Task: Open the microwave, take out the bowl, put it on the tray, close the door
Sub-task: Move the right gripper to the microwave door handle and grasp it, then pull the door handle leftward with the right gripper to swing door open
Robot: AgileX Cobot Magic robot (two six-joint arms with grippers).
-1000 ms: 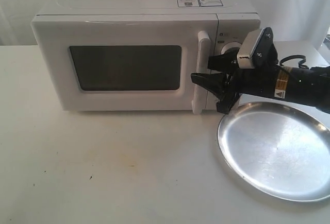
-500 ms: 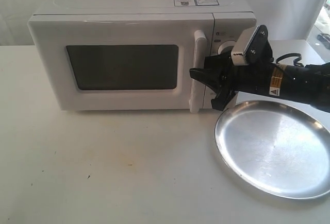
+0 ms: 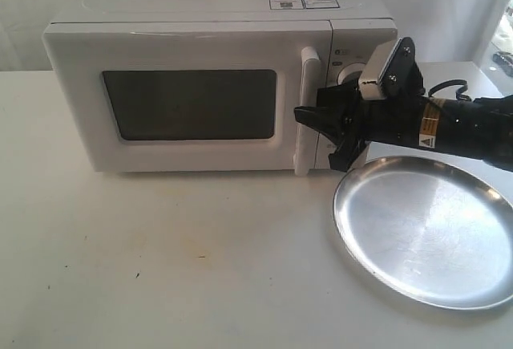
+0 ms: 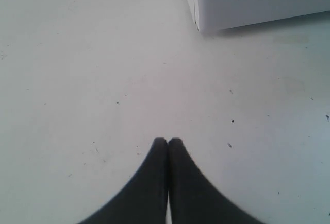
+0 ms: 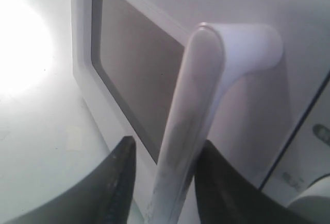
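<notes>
Straddling the door's [image 3: 192,104] handle [image 5: 188,110], my right gripper [image 5: 165,149] sat parted (a gap showed on one side); my left gripper [image 4: 167,141] hung closed above the table [image 4: 103,80].

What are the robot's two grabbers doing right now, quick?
Left gripper: closed, holding nothing.
Right gripper: open, fingers either side of the door handle, not clamped.
</notes>
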